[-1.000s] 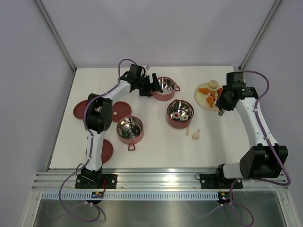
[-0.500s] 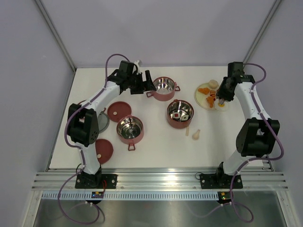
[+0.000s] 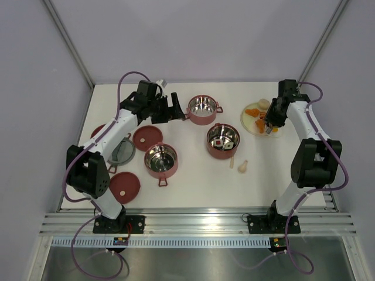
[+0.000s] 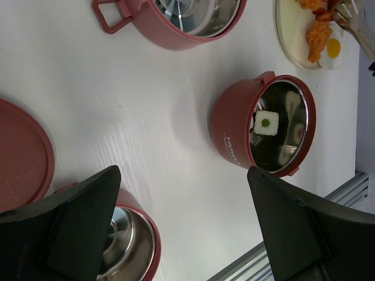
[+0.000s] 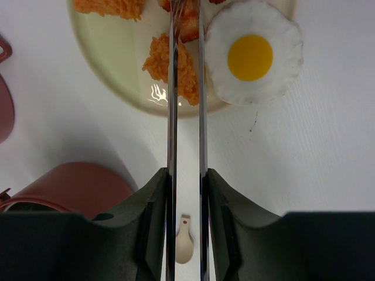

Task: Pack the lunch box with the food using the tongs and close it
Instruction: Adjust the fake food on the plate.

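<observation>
Three dark-red lunch box bowls stand open: a far one [image 3: 202, 109], a middle one [image 3: 222, 140] and a near one [image 3: 161, 160]. The middle bowl [image 4: 263, 132] holds a white cube with a green dot [image 4: 265, 123]. The rest of the food lies on the cream plate [image 3: 261, 119]: orange pieces [image 5: 170, 64] and a fried egg [image 5: 252, 55]. My right gripper [image 5: 187, 181] is shut on the tongs [image 5: 173, 117], whose tips reach a reddish piece [image 5: 187, 26] on the plate. My left gripper [image 3: 173, 108] hangs open and empty left of the far bowl.
Dark-red lids [image 3: 146, 138] [image 3: 123, 186] and a grey lid [image 3: 122, 151] lie at the left. A beige spoon [image 3: 242, 166] rests near the middle bowl. Grey walls close the table's back and sides.
My left arm has swung left, away from the far bowl, uncovering the lids. My right gripper shifted slightly over the plate and the tongs' arms are squeezed close together.
</observation>
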Robot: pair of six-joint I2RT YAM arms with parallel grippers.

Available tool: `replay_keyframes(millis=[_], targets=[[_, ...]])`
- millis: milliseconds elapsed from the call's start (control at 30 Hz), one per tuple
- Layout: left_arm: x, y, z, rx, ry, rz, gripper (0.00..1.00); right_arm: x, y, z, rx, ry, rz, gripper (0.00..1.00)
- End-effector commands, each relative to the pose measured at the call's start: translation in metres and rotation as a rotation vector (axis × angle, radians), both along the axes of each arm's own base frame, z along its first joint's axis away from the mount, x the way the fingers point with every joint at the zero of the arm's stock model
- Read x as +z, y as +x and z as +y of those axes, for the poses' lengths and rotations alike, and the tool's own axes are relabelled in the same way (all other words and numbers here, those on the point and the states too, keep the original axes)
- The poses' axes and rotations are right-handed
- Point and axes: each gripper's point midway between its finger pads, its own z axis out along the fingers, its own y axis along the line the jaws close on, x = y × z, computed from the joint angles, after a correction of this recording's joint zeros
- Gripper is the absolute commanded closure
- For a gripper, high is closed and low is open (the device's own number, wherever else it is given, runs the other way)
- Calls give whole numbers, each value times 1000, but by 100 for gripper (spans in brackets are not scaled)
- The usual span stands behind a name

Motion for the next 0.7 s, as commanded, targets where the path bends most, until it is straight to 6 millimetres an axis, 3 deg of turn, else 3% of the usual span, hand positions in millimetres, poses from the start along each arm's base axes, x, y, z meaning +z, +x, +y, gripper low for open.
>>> replay_keyframes(millis=[0,300,667], targets=[[25,-4,9,22,4,-75,6,4,-4,6,23,20,-28,63],[27,-11,11,22,6,-75,6,8,-21,30,81,40,-30,63],[32,-17,7,7,23,-86,6,24,-28,31,81,31,-59,63]])
